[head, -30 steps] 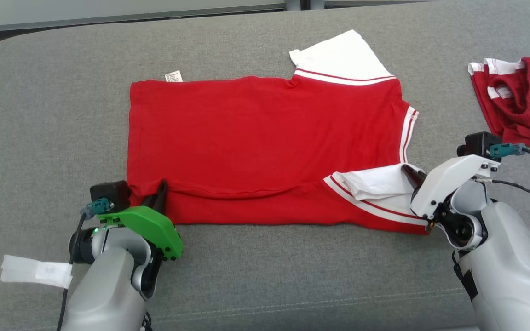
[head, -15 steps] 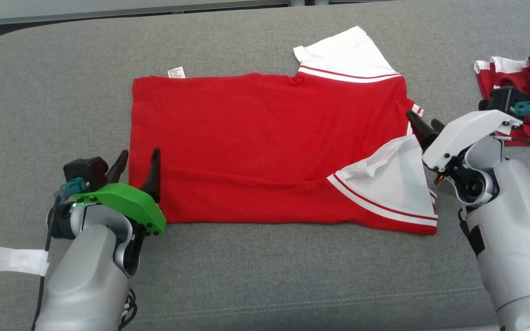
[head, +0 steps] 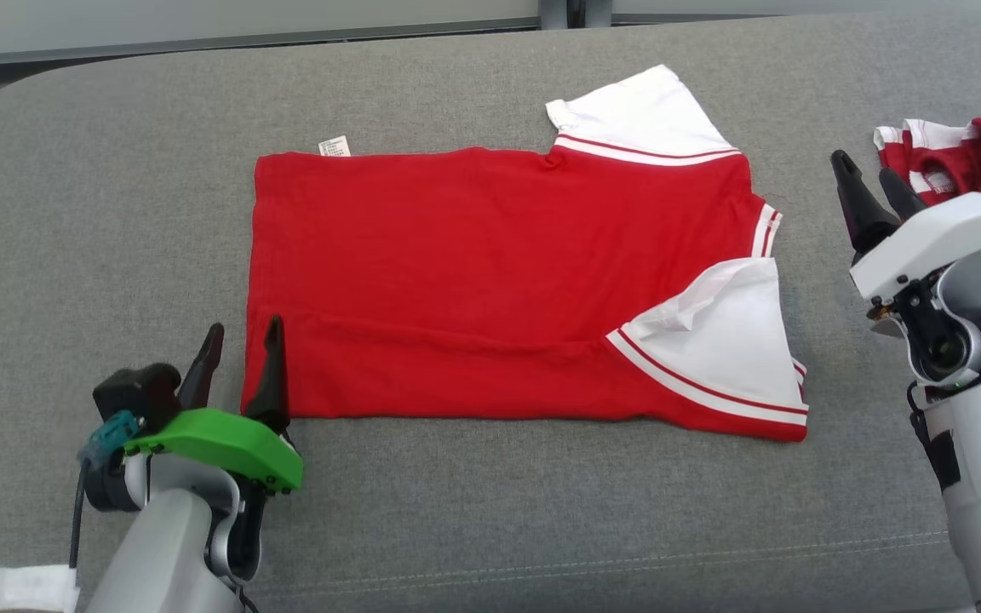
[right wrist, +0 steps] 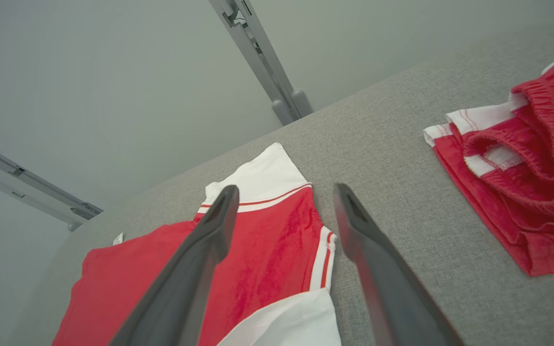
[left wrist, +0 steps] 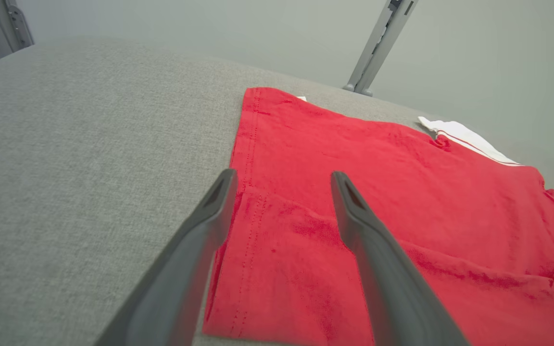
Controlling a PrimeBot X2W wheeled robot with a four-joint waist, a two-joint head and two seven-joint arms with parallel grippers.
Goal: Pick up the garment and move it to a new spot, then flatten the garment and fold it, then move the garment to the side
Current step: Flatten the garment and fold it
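I see the red short-sleeved shirt with white, red-striped sleeves (head: 499, 281) spread flat on the grey fabric cushion (head: 456, 528). Its near hem is doubled over and its near white sleeve (head: 729, 332) is tucked inward, which I read as a first fold in place. My left gripper (head: 244, 325) hovers at the shirt's near left corner and my right gripper (head: 863, 166) off its right edge. Both have their fingers spread wide and hold nothing. The small white tag (head: 335, 146) at the shirt's far edge is too small to read.

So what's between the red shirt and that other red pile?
Just bare grey cushion, clearest in the right wrist view; the open right pincer hangs above that gap.
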